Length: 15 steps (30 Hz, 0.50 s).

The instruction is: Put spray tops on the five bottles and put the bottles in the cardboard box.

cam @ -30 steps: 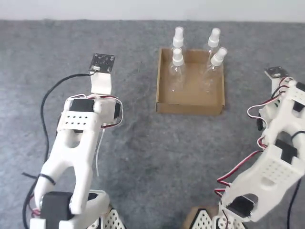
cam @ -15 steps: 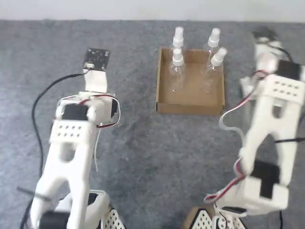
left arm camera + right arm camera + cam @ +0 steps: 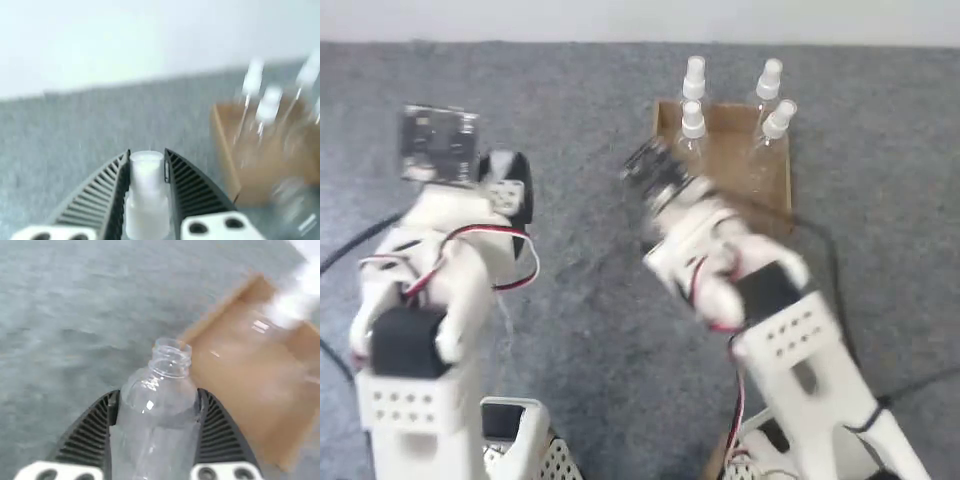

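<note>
Swung in from the right edge, the right arm (image 3: 740,270) now sits mid-frame in the high view, overlapping the cardboard box (image 3: 732,140), which holds four capped bottles (image 3: 693,120) at upper centre.

Left wrist view: the left end effector (image 3: 146,154) is closed on a white spray top (image 3: 146,200).

Right wrist view: the right end effector (image 3: 157,394) clamps an uncapped clear bottle (image 3: 170,360), with the box at upper right.

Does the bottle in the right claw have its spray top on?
No, the bottle in the right claw has a bare open neck.

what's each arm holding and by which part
The left tool holds a white spray top by its sides; the right tool holds an uncapped clear bottle around its upper body.
</note>
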Tool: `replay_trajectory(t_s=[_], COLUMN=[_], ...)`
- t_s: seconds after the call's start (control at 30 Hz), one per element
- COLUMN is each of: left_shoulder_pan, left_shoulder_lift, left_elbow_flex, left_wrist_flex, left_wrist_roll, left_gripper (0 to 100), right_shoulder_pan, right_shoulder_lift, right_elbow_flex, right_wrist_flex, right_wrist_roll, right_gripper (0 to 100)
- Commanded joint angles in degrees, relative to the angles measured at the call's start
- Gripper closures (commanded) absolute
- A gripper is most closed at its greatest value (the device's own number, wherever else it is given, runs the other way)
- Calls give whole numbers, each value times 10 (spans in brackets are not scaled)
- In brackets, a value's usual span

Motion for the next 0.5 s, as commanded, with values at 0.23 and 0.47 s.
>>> replay_trajectory(t_s=[0.23,0.47], left_shoulder_pan=[-1,-1], left_shoulder_lift=[-18,-13], left_elbow_flex=[-119,-118], left_wrist_flex=[-69,-105], left_wrist_roll=[154,178], left_gripper=[988,988], right_shoulder_pan=[-175,-207], right_shoulder_lift=[9,11], right_elbow_flex=[117,185], right_wrist_flex=[-276,-325], right_wrist_roll=[-74,-75], right_gripper=[991,991])
